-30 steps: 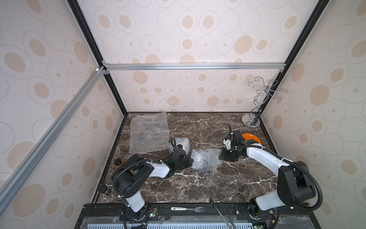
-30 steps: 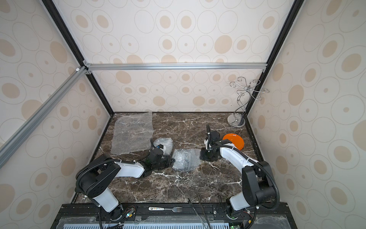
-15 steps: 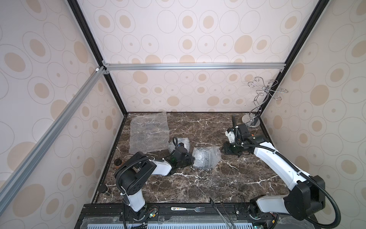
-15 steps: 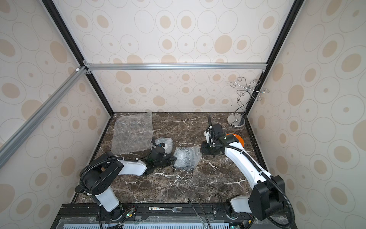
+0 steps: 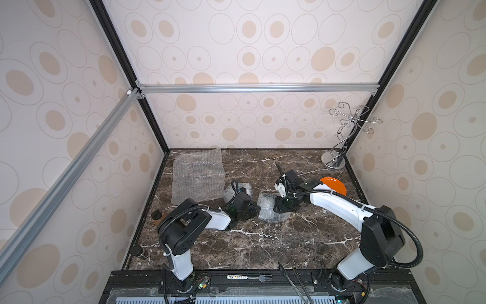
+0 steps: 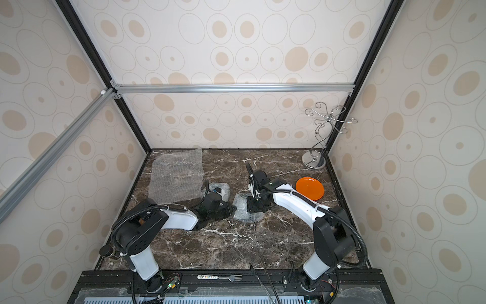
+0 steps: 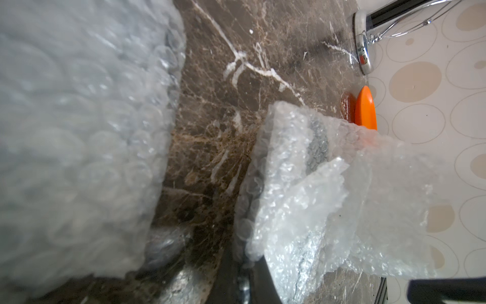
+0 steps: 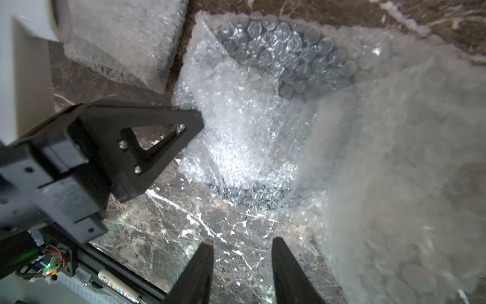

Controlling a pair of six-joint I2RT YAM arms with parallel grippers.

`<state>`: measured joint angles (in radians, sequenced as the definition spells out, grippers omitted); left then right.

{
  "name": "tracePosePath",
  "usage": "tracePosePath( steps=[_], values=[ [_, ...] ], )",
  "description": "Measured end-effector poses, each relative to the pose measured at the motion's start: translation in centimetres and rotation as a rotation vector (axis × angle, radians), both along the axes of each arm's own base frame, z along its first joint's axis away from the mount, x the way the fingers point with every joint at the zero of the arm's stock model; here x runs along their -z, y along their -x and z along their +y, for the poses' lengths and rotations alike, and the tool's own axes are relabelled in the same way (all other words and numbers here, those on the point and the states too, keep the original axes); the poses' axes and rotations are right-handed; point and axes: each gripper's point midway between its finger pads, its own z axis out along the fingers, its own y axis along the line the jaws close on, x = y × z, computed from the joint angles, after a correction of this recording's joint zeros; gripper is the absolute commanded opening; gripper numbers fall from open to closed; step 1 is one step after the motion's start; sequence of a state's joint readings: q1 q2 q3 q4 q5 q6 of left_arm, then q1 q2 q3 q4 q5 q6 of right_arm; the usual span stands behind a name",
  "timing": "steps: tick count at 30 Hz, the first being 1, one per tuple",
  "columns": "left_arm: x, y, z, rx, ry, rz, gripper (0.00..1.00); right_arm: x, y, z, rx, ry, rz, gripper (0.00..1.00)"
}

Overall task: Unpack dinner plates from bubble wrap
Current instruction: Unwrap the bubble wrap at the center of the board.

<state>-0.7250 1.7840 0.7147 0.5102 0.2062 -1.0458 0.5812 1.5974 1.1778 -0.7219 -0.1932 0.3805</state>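
Two plates: your right wrist view shows the grey plate (image 8: 289, 58) through bubble wrap (image 8: 236, 118) at the middle of the table (image 8: 163, 247). The left fingers (image 8: 184, 118) are closed at its edge, and the right fingers (image 8: 202, 268) are apart and empty. A top view shows the orange plate (image 6: 309, 188) whole, by the right edge. The wrap is pinched.

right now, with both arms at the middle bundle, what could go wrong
The left pincer seems to pinch only a corner of the bubble wrap, with the grey plate still inside: a pull may drag or tip the plate onto the marble. The right pincer is open over bare marble, so closing there may catch nothing. The orange plate lies close beside the right arm; a swing back could knock it.
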Motion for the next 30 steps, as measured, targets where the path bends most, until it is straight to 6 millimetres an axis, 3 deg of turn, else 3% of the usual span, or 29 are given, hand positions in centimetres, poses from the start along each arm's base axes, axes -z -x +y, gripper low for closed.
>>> tracePosePath(
  steps=[5, 11, 19, 24, 30],
  values=[
    [0.1, -0.1, 0.1, -0.001, -0.011, -0.007, 0.25, 0.1, -0.8, -0.5, 0.02, 0.011, -0.011, 0.4],
    [-0.1, -0.2, 0.0, 0.012, -0.021, -0.019, 0.53, 0.4, -2.0, -1.8, 0.067, 0.011, -0.016, 0.4],
    [-2.3, -0.3, 0.0, 0.039, -0.032, -0.066, 0.73, 1.7, -2.5, -4.0, 0.128, 0.018, 0.002, 0.4],
    [-4.8, -0.5, -0.5, 0.077, -0.025, -0.136, 0.79, 1.9, -3.1, -4.8, 0.153, 0.011, -0.003, 0.4],
    [-4.9, -0.1, -0.9, 0.155, -0.055, -0.175, 0.82, 2.8, -3.6, -5.8, 0.183, -0.004, 0.012, 0.4]
  ],
)
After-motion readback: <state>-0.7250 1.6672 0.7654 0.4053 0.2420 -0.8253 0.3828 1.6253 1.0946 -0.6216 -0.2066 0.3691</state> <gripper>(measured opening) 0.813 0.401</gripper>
